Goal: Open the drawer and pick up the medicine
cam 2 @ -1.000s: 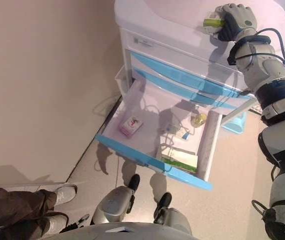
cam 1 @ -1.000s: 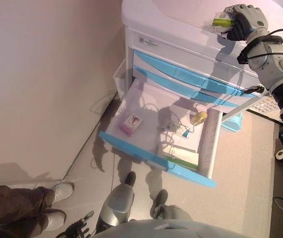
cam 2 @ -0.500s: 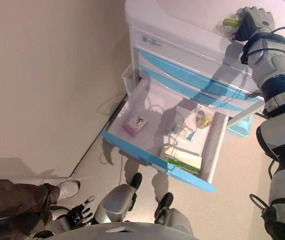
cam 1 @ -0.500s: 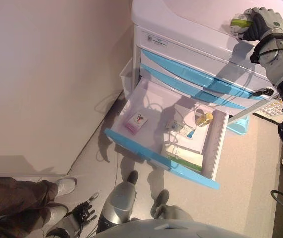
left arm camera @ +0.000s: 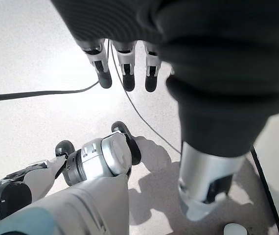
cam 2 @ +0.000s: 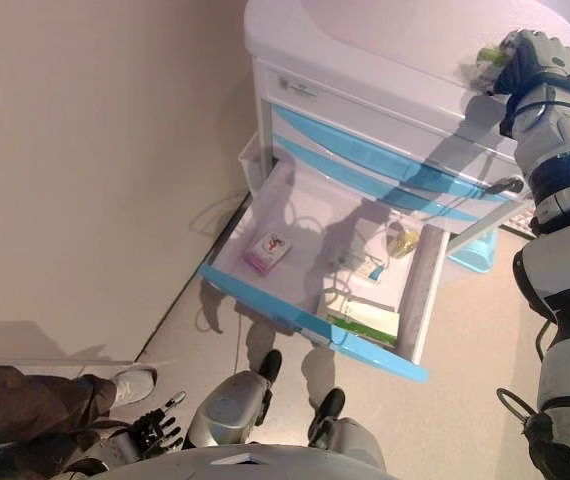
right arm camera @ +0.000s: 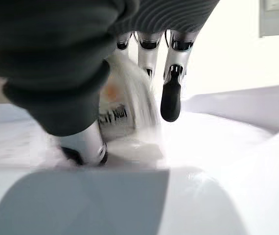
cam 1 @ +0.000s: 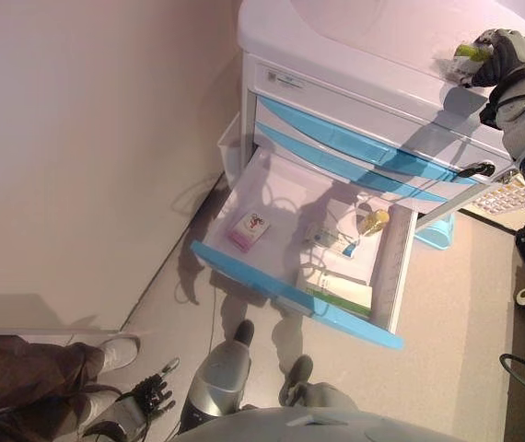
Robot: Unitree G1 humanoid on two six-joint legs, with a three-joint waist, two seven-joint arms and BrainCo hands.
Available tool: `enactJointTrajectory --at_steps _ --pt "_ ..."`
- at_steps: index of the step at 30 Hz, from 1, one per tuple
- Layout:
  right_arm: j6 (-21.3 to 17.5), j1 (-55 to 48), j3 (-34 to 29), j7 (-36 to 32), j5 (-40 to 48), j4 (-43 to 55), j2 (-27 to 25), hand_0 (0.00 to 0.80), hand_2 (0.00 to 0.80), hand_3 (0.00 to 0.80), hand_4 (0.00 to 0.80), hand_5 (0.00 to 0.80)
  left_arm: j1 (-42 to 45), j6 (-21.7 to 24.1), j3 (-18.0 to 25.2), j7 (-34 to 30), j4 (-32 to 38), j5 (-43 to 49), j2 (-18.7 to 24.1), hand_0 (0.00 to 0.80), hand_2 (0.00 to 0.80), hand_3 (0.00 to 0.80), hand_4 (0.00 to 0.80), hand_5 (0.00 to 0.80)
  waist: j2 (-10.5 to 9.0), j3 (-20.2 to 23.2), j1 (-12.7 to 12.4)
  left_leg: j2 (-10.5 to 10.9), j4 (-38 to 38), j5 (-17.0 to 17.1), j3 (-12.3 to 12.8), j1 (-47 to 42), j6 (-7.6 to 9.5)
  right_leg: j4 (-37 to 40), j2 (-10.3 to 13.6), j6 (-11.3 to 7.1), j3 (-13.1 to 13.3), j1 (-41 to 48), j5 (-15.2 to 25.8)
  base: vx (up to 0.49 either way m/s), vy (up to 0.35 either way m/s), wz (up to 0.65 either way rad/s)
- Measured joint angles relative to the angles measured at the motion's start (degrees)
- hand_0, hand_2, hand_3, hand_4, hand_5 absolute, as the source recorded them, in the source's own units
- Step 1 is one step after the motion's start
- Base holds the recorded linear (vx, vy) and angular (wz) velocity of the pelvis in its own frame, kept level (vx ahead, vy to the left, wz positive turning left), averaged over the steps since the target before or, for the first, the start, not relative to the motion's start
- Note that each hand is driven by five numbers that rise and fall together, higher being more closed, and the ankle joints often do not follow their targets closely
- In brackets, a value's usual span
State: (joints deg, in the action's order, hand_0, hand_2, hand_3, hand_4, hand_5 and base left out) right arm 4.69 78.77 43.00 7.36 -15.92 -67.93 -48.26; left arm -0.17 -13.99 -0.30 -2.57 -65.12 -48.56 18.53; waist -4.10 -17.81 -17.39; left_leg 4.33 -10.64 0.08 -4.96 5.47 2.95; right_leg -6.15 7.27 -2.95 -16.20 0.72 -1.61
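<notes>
My right hand [cam 1: 507, 53] rests on the white cabinet top [cam 1: 355, 37] at its far right, curled round a small white and green medicine pack [cam 1: 466, 52]. In the right wrist view the pack [right arm camera: 122, 105] sits between the thumb and the fingers [right arm camera: 171, 93], touching the cabinet top. The lowest blue-fronted drawer [cam 1: 290, 299] stands pulled open. It holds a pink box [cam 1: 249, 230], a yellow bottle [cam 1: 371, 221], a blister pack [cam 1: 322, 237] and a green and white box [cam 1: 341, 290]. My left hand [cam 1: 147, 401] hangs low near the floor, open and empty.
Two shut blue-fronted drawers [cam 1: 355, 147] sit above the open one. A beige wall [cam 1: 87, 138] runs along the left. A person's legs and white shoes [cam 1: 106, 354] stand at the lower left. A blue bin [cam 1: 435, 230] sits right of the cabinet.
My right hand has moved further right along the cabinet top with the medicine pack. My left hand has moved slightly at the lower left. The camera has shifted slightly.
</notes>
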Motion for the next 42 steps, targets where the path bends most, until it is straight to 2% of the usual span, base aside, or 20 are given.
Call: enactJointTrajectory --at_steps 9,20,26,31,35,39,42 --pt "2.5 0.1 0.2 3.9 -8.3 0.1 0.0 0.0 0.0 0.0 0.0 0.0 -0.3 -1.2 0.0 0.4 0.0 0.0 0.2 0.0 0.0 0.0 0.0 0.0 -0.07 0.0 -0.3 0.0 -0.1 0.0 0.1 0.0 0.0 -0.1 0.0 -0.01 0.0 0.1 0.0 0.0 0.0 0.0" --pt "7.2 0.1 0.8 13.6 -13.8 1.6 -0.5 0.0 0.0 0.0 0.0 0.0 -0.3 -1.2 0.0 0.5 -0.5 0.0 0.2 0.0 0.0 0.0 0.0 0.0 -0.24 0.1 0.0 0.0 -0.2 0.0 0.3 -0.1 0.01 -0.1 0.0 -0.02 0.2 0.0 0.0 0.0 -0.001 0.0" --pt "8.9 0.2 2.9 18.4 -14.1 15.9 -4.5 0.0 0.0 0.0 0.0 0.0 0.4 -1.2 0.0 0.0 -0.4 0.0 0.2 0.0 0.0 0.0 0.0 0.0 -0.5 0.3 0.8 -0.2 -0.1 0.0 1.4 -0.5 0.08 0.0 0.0 -0.08 1.4 -0.4 0.1 -0.026 -0.01 -0.1" --pt "7.4 0.2 2.7 18.3 -11.9 30.3 -6.4 0.0 0.0 0.0 0.0 0.0 2.7 -0.8 0.1 -1.8 0.2 0.3 0.3 0.0 0.0 0.0 0.0 0.0 -1.29 0.8 3.1 -0.4 0.0 -0.4 3.1 -1.0 0.3 0.1 0.0 -0.22 3.0 -0.8 0.1 -0.061 -0.01 -0.17" --pt "3.9 -3.9 -3.3 12.5 -9.4 48.1 -7.4 0.0 0.0 0.0 0.0 0.0 4.5 1.1 0.5 -3.1 1.1 2.9 0.2 0.0 0.0 0.0 0.0 0.0 -1.58 1.1 5.5 -0.7 0.1 -0.6 5.1 -1.2 0.74 0.2 0.0 -0.43 4.7 -1.4 0.5 -0.082 -0.011 -0.23" --pt "2.1 -16.0 -11.6 -2.2 0.3 68.9 -7.4 0.0 0.0 0.0 0.0 0.0 4.5 4.7 1.9 -4.7 2.0 8.3 0.2 0.0 0.0 0.0 0.0 0.0 -1.7 1.5 8.6 -1.0 0.3 -0.9 7.3 -1.9 1.21 0.1 -0.1 -0.57 6.5 -1.5 0.9 -0.093 -0.014 -0.27" --pt "2.4 -22.6 -13.0 -15.4 12.4 75.4 -7.4 0.0 0.0 0.0 0.0 0.0 4.4 6.7 1.8 -6.2 3.2 11.6 0.2 0.0 0.0 0.0 0.0 0.0 -1.21 2.6 11.1 -1.4 0.6 -0.9 9.2 -2.0 1.31 0.0 -0.2 -0.54 7.9 -2.4 1.7 -0.095 -0.035 -0.33"
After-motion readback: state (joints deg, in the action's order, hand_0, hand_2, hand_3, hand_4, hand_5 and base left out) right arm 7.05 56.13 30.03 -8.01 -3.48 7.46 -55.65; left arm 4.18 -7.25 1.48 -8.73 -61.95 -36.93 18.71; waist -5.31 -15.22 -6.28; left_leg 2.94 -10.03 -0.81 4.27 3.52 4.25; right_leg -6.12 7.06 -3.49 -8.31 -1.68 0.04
